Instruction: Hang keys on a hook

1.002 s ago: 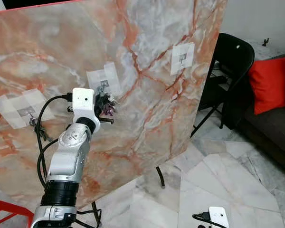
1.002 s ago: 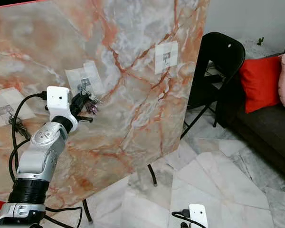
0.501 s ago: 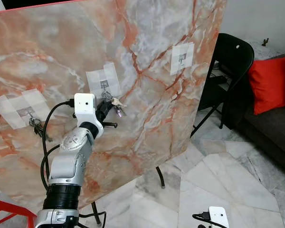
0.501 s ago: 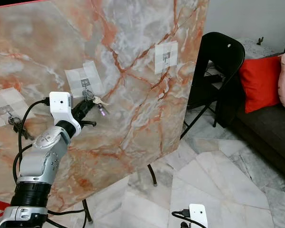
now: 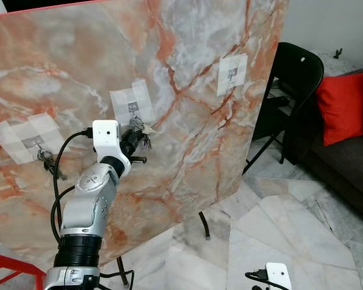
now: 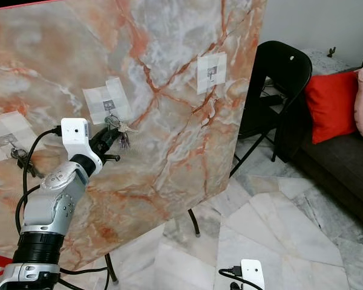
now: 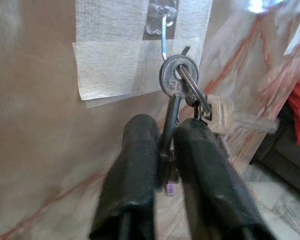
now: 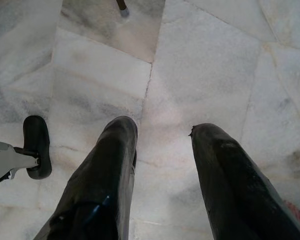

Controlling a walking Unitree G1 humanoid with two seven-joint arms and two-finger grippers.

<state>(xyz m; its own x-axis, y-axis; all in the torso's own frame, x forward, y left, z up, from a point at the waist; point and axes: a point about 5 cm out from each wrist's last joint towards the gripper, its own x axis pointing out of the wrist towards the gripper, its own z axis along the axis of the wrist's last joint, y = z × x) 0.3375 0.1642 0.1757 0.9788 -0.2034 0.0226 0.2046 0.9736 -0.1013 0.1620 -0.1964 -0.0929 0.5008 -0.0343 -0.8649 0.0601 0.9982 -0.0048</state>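
Note:
A bunch of keys (image 7: 179,77) on a ring, with a round dark key head and a brass key, hangs at the middle wire hook (image 7: 164,40) taped to the marble board (image 5: 187,121). The hook's lower end meets the hole of the round key head and seems to pass through it. My left gripper (image 7: 165,132) is just below the hook, shut on the keys (image 5: 143,129) with both black fingers pinching a key shank. My right gripper (image 8: 160,132) hangs idle and open above the floor.
Another key bunch (image 5: 46,158) hangs on the left hook; the right hook (image 5: 232,74) is bare. A black folding chair (image 5: 293,78) and a sofa with a red cushion (image 5: 345,106) stand to the right. The board's stand legs (image 5: 202,225) rest on the marble floor.
My left gripper has lowered the keys slightly at the middle hook. Half a second ago the keys swung out to the right; now they hang closer to the fingers.

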